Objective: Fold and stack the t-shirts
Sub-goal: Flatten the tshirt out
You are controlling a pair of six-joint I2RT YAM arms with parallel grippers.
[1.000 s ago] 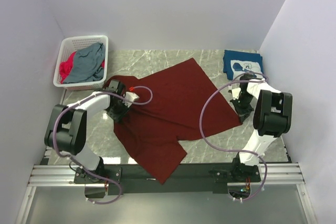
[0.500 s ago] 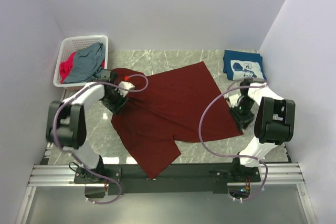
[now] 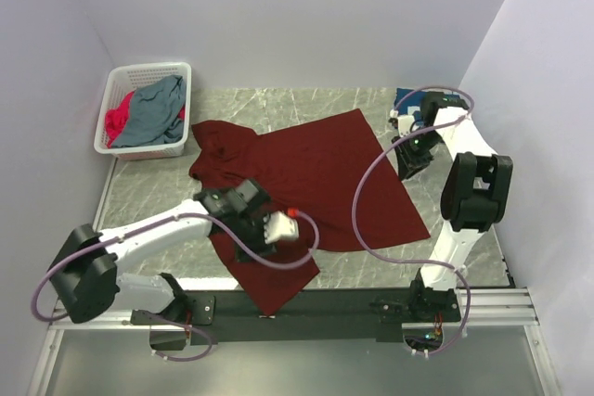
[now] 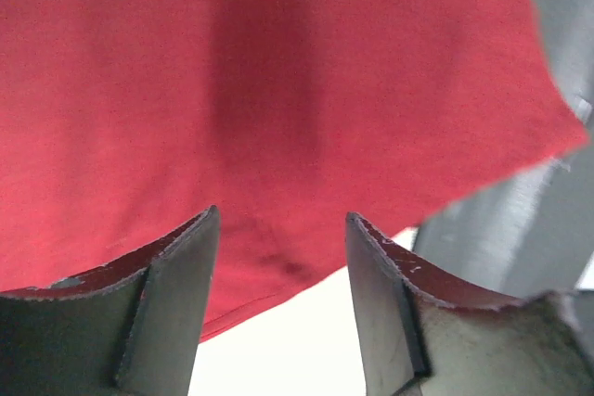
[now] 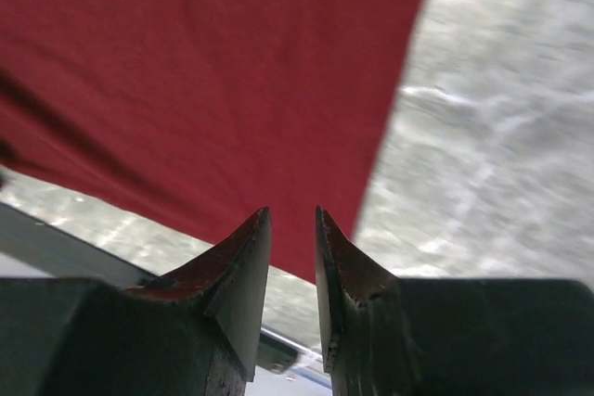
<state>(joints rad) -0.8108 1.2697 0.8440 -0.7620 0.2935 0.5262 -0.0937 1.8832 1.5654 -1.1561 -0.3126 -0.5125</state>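
Marble table (image 3: 297, 104) is carrying the maroon t-shirt (image 3: 316, 173), which is lying spread at its middle, skewed to the edges. Its long axis is running from far right to near left, where 1 end is hanging over the front rail (image 3: 357, 301). A bunched part is sitting far left, near the basket (image 3: 148, 69).

The left arm (image 3: 158, 229) is stretching low and rightward over the shirt's near-left part. The right arm (image 3: 464, 150) is reaching far, beside the shirt's far-right edge. Half a second ago the left one was at that bunched part and the right one was nearer, at the right hem.

Grey-blue (image 3: 153, 113) and pink (image 3: 116, 124) shirts are lying in the basket.

The left gripper (image 4: 278, 220) is hovering partly open above the red cloth, holding nothing. The right gripper (image 5: 290, 215) is standing only slightly parted over the cloth's edge, also empty.
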